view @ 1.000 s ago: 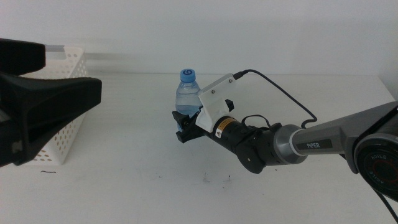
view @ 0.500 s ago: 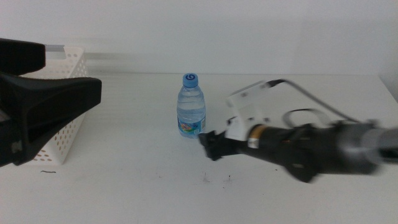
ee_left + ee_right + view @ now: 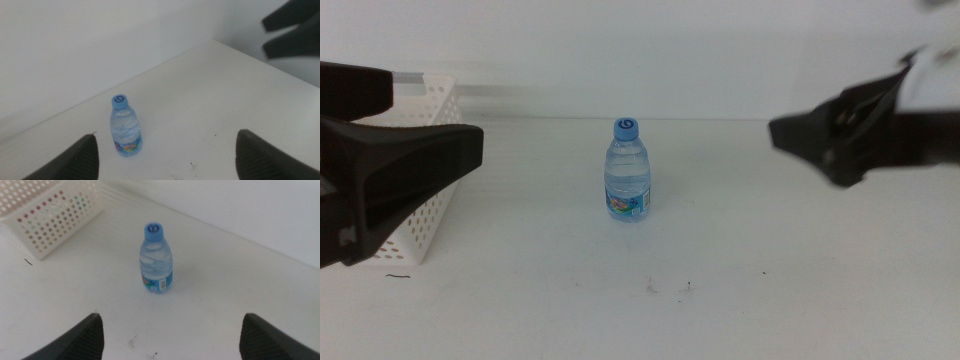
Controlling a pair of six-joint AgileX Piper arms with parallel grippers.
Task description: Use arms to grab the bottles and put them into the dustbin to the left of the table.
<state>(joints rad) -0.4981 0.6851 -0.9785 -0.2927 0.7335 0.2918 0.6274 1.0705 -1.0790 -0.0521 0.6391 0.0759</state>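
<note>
Now a small water bottle (image 3: 628, 170) stands alone and upright in the middle of the white surface (image 3: 740, 260).

Nothing touches it. The white dustbin (image 3: 420, 215) sits at 9 o'clock from the bottle, at the edge of the surface. The left gripper (image 3: 167, 155) waits big and dark in front of the dustbin, its fingers spread wide with nothing between them. The right gripper (image 3: 172, 335) hangs in the air at 3 o'clock, well apart from the bottle, fingers spread wide too, and empty.

Left tool (image 3: 380, 165) & right tool (image 3: 860, 135): black, wedge-shaped.
</note>
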